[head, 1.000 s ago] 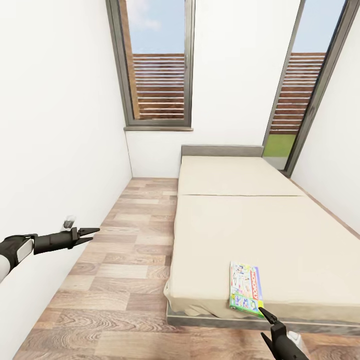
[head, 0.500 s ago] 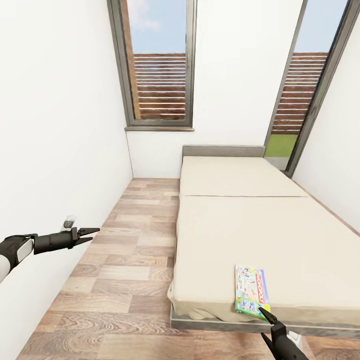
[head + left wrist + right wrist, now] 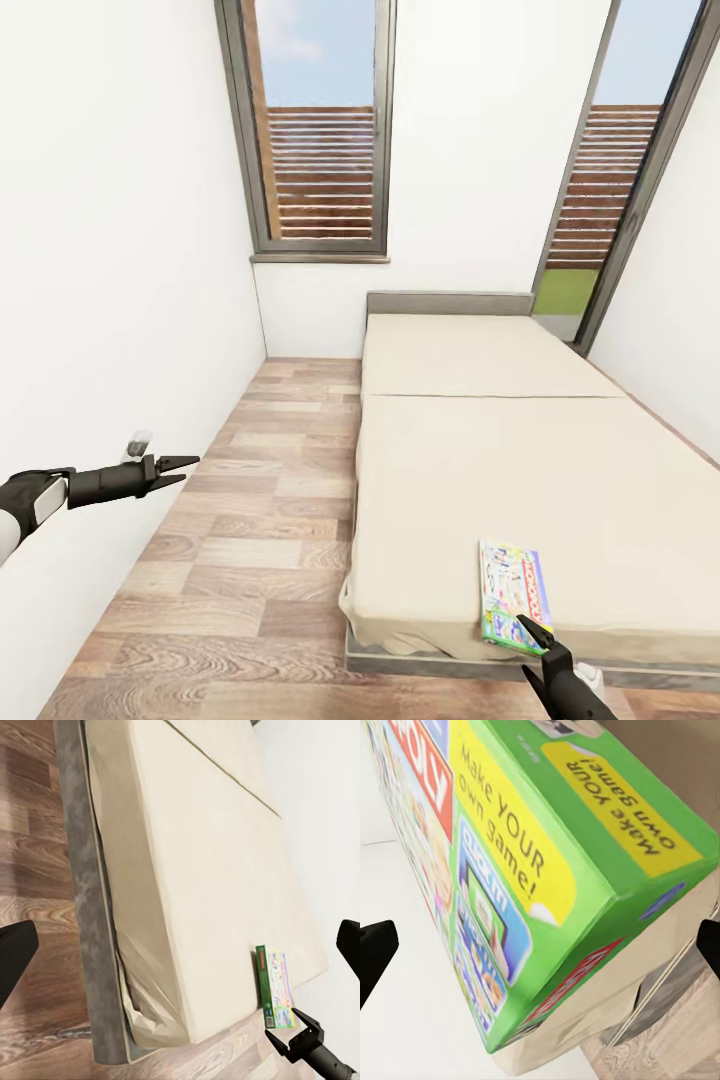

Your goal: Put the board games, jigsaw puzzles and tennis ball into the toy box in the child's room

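The right gripper (image 3: 533, 631), jaws apart, now sits right at the near corner of the Monopoly board game (image 3: 514, 596). Over the last second the whole head view has shifted, so the base or head has moved; the gripper is still open at the box, which suggests the grasp is about to begin. The box lies flat at the bed's (image 3: 600, 480) foot edge, near its corner, slightly overhanging in the right wrist view (image 3: 532, 870). The left gripper (image 3: 178, 467), also spread, hangs over the wood floor (image 3: 250, 520) beside the wall. Beyond, the mattress is bare up to the headboard (image 3: 448, 302), leaving open room to lift the box.
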Motion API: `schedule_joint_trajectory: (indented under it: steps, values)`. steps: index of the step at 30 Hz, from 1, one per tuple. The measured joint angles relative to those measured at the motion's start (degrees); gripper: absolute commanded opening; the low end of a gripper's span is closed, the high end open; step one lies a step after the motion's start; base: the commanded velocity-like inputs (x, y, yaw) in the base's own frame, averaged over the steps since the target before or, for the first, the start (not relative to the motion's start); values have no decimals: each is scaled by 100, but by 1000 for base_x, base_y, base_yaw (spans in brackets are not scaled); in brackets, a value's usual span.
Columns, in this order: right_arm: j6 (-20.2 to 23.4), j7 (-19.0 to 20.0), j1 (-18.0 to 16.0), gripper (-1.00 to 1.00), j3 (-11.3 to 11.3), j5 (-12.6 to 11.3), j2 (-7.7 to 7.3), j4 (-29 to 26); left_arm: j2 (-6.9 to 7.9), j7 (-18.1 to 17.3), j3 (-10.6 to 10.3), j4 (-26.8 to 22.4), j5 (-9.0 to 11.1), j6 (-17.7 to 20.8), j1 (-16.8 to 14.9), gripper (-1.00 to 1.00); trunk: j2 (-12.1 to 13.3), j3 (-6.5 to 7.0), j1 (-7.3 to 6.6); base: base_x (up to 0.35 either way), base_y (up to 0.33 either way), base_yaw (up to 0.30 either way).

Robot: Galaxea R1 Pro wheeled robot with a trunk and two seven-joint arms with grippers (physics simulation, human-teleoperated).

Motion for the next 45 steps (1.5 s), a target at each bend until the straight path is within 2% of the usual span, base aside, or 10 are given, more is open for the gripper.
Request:
schedule_joint_trajectory:
  steps: [27, 28, 45]
  values:
    - [-3, -6, 2, 100, -8, 0, 0, 0, 0, 8, -6, 0, -15, 1, 2, 100, 0, 0, 0, 2, 1, 0]
    - [-3, -5, 1, -100, -8, 0, 0, 0, 0, 9, -5, 0, -15, 1, 2, 100, 0, 0, 0, 0, 0, 0]
    - [16, 4, 0, -100, -4, -27, 0, 1, 0, 2, -9, 7, -16, 1, 2, 100, 0, 0, 0, 0, 0, 0]
